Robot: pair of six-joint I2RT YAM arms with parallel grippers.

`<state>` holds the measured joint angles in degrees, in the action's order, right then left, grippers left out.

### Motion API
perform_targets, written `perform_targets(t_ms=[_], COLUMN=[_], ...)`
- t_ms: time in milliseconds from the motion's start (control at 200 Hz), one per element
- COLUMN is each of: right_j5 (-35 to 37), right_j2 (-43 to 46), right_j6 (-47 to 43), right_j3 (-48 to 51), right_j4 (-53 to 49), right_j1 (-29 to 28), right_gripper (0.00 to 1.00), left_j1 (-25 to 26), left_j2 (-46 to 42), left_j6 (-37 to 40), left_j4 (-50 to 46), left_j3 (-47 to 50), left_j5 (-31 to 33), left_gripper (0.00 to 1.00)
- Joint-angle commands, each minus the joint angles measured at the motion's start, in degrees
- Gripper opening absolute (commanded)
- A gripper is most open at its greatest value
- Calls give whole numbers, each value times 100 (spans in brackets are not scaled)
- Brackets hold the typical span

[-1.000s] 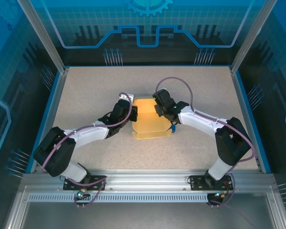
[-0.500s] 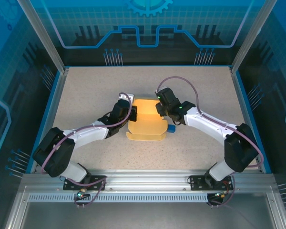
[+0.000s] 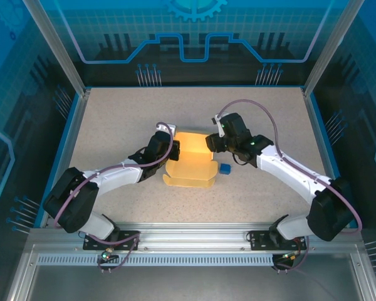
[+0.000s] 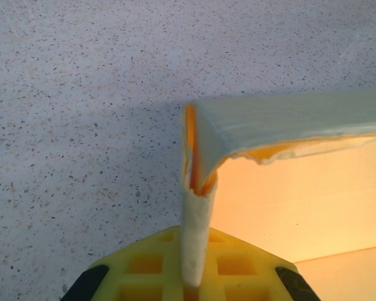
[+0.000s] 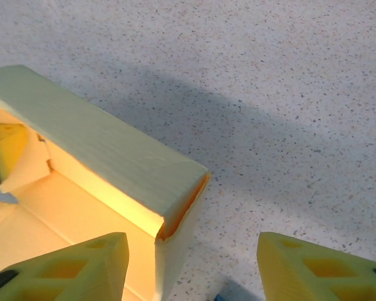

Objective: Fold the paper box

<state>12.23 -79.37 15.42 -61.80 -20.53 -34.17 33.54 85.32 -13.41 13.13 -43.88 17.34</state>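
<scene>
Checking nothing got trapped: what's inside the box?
Its bare floor and folded-in flaps show inside the box. The left fingers pinch its left wall and cover that corner in the top view. The cube lies outside, to its right.

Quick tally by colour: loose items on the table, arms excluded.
Pale yellow: 1, the paper box
Blue: 1, the small cube
Total: 2
</scene>
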Motion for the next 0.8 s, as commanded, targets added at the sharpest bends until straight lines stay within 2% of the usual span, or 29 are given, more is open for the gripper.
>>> perform_targets(t_ms=[0, 310, 520, 795], right_j5=[-262, 513, 974, 1468], right_j2=[11, -531, -797, -1051], right_j6=[212, 337, 439, 624], right_j3=[87, -60, -144, -224], right_j4=[-29, -181, -27, 61], right_j1=[12, -262, -378, -448], right_gripper=[54, 44, 31, 21], left_j1=[-8, -11, -10, -10], left_j2=[-147, -166, -178, -190], left_j6=[58, 44, 46, 57], left_j4=[-31, -31, -34, -16], left_j3=[-113, -126, -133, -109], left_j5=[109, 73, 49, 37], left_gripper=[7, 7, 7, 7])
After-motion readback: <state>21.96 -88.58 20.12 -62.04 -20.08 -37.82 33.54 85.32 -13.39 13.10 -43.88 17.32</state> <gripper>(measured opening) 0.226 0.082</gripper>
